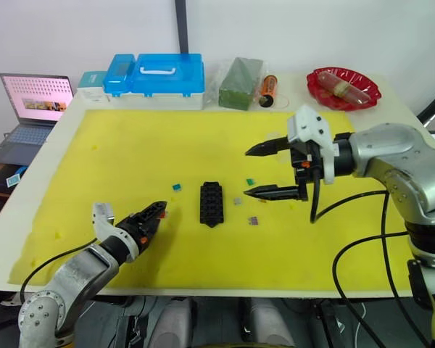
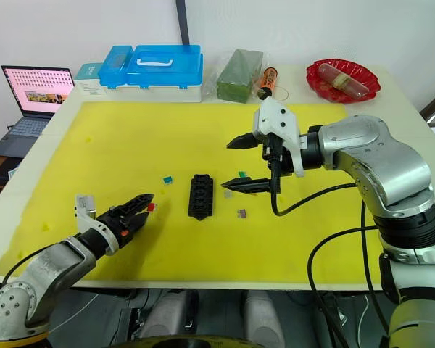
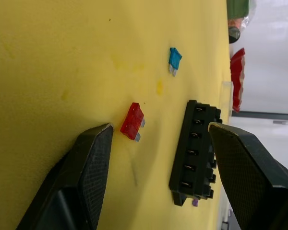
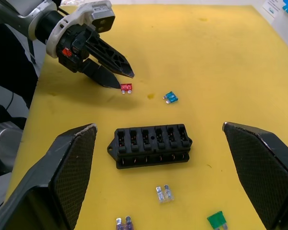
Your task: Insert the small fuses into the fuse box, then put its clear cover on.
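Left hand (image 2: 139,205) sits low on the yellow mat (image 1: 130,145), jaws apart, nothing gripped. The red fuse (image 4: 126,87) lies on the mat just off its fingertips (left wrist view puts it near one finger, not touching).

Right hand (image 1: 268,171) hovers over the mat to the right of the fuse box (image 1: 211,203), jaws spread wide, empty.

Fuse box: black, lying flat mid-mat, one of it. Right wrist view shows six slots along its top, all open, no fuses seated.

Fuses counted on the mat: six. Red near the left hand, teal fuse (image 1: 176,186) left of the box, green fuse (image 1: 250,181), grey fuse (image 1: 237,201) and purple fuse (image 1: 253,220) on the right of the box. An orange-yellow one is partly hidden by the right hand's lower finger.

View differences: the left wrist view shows the metal blades on the red and teal fuses; the eye views don't resolve them. The right wrist view shows the left hand from the front, plus grey, purple and green fuses below the box.

Back of the counter (image 1: 362,116): one blue case (image 1: 156,75) with a white handle, one green block (image 1: 241,83) in a clear bag, one orange tube (image 1: 269,90), one red dish (image 1: 344,87) holding something wrapped. A laptop (image 1: 35,105) sits off the counter's left. No writing readable on anything.
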`<control>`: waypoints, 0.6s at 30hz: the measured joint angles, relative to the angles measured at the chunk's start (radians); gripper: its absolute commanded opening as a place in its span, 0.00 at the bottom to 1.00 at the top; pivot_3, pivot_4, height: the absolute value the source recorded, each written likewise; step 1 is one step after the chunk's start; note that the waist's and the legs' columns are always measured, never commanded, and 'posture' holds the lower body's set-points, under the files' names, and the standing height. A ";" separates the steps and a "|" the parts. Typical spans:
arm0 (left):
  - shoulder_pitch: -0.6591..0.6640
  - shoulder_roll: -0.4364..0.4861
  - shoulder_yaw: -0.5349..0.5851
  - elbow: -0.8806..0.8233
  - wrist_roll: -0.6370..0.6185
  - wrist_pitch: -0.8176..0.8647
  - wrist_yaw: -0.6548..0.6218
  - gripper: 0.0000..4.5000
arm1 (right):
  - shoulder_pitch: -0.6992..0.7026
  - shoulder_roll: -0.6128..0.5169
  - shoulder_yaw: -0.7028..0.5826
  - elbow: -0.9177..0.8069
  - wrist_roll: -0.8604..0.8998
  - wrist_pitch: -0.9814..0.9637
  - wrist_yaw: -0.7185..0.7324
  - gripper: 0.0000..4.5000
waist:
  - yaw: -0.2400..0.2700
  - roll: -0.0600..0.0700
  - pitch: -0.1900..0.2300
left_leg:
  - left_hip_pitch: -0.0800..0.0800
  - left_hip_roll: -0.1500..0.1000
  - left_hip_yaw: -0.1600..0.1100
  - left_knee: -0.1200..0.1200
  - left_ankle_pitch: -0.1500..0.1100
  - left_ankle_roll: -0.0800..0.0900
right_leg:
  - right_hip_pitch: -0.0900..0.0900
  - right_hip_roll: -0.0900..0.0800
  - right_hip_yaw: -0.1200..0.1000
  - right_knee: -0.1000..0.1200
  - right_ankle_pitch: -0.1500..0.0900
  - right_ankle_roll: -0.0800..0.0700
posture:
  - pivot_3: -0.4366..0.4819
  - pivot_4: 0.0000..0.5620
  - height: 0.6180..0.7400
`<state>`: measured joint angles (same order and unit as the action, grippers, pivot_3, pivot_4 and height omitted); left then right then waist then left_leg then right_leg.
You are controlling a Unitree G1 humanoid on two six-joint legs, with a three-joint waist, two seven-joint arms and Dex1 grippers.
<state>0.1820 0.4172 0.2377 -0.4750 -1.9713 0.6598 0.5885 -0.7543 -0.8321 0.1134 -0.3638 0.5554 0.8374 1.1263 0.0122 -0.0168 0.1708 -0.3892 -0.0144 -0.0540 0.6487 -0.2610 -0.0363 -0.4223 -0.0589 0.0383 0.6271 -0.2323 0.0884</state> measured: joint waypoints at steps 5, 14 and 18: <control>0.012 0.022 -0.009 0.003 0.000 -0.016 -0.001 0.44 | 0.000 0.000 0.000 0.000 0.000 0.001 -0.001 1.00 | 0.000 0.000 0.000 | 0.000 0.001 0.000 -0.001 0.000 0.000 | 0.000 0.000 0.000 -0.001 0.000 0.000 | 0.48 0.27 1.00; 0.012 0.037 -0.023 0.023 0.019 -0.022 -0.011 0.27 | 0.000 0.000 0.000 0.000 0.000 0.001 -0.001 1.00 | 0.000 0.000 0.000 | 0.000 0.001 0.000 -0.001 0.000 0.000 | 0.000 0.000 0.000 -0.002 0.000 0.000 | 0.48 0.27 1.00; 0.006 0.037 -0.024 0.030 0.030 -0.020 -0.017 0.27 | 0.000 0.000 0.001 0.000 -0.001 0.001 -0.001 1.00 | 0.000 0.000 0.000 | 0.000 0.001 0.000 -0.001 0.000 0.000 | 0.000 0.000 0.000 -0.002 0.000 0.000 | 0.48 0.27 1.00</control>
<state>0.1882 0.4545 0.2138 -0.4454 -1.9416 0.6394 0.5713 -0.7546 -0.8319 0.1139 -0.3638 0.5546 0.8385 1.1250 0.0126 -0.0168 0.1708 -0.3894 -0.0134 -0.0538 0.6478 -0.2610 -0.0363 -0.4224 -0.0584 0.0381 0.6247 -0.2323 0.0884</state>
